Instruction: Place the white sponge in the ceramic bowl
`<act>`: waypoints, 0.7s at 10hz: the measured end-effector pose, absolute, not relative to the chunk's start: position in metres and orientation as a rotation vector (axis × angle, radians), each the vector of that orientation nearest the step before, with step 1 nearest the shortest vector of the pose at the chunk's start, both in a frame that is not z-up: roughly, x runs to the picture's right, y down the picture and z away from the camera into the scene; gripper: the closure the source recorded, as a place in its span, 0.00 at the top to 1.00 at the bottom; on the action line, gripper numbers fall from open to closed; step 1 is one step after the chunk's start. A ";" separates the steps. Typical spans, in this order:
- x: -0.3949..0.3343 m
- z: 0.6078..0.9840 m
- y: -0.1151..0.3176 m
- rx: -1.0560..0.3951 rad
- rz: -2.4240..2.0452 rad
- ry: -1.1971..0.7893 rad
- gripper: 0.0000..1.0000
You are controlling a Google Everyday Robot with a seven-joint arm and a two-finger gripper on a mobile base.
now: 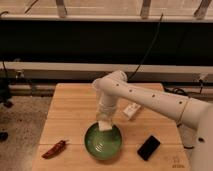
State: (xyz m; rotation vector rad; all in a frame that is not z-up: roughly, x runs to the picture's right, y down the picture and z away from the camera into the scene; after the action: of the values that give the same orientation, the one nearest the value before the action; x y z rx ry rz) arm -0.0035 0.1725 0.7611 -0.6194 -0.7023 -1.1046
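The robot's white arm (150,97) reaches in from the right across a wooden table (75,105), its hand (105,119) pointing down over the far rim of the ceramic bowl (90,149). The white sponge (105,125) sits at the tip of the hand, right at that rim; whether the hand is clamped on it or has let go cannot be told. A red chilli pepper (54,149) lies left of the bowl, a flat black device (148,147) right of it, and a whitish oblong object (131,111) behind.
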 end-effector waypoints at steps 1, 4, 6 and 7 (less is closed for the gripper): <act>-0.002 0.761 0.173 -0.620 -1.104 -0.702 0.00; -0.001 0.762 0.175 -0.622 -1.104 -0.704 0.20; 0.000 0.762 0.175 -0.624 -1.104 -0.706 0.23; 0.000 0.763 0.176 -0.625 -1.104 -0.707 0.23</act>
State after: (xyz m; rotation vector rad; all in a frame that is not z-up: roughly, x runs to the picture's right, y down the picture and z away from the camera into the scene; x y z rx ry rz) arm 0.0002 0.1758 0.7627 -0.6247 -0.7066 -1.1035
